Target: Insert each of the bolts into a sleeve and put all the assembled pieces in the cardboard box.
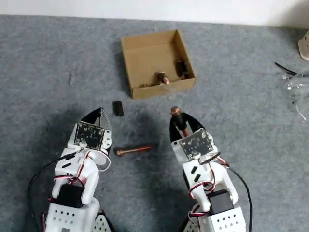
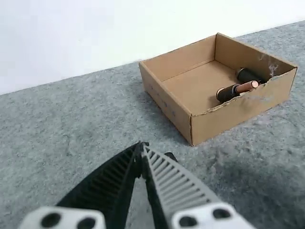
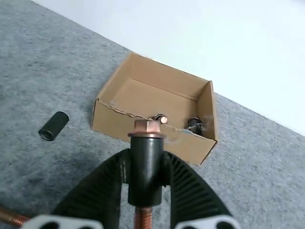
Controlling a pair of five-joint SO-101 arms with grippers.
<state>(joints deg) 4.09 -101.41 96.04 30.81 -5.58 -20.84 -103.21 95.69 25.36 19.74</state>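
My right gripper point(image 1: 179, 126) is shut on an assembled piece point(image 3: 145, 162), a copper bolt pushed through a black sleeve, its hex head point(image 1: 175, 111) pointing toward the cardboard box point(image 1: 140, 89). Two assembled pieces point(image 1: 162, 77) lie inside the box near its front wall, also seen as assembled pieces point(image 2: 237, 89) from the left wrist. A loose black sleeve point(image 1: 118, 108) lies on the felt in front of the box, and a loose copper bolt point(image 1: 133, 150) lies between the arms. My left gripper point(image 1: 100, 116) is shut and holds nothing, just left of the loose sleeve; its fingertips point(image 2: 142, 149) meet.
Grey felt covers the table. A clear plastic object with black cables point(image 1: 295, 82) sits at the far right edge. The box's front wall point(image 3: 157, 133) is torn along its top.
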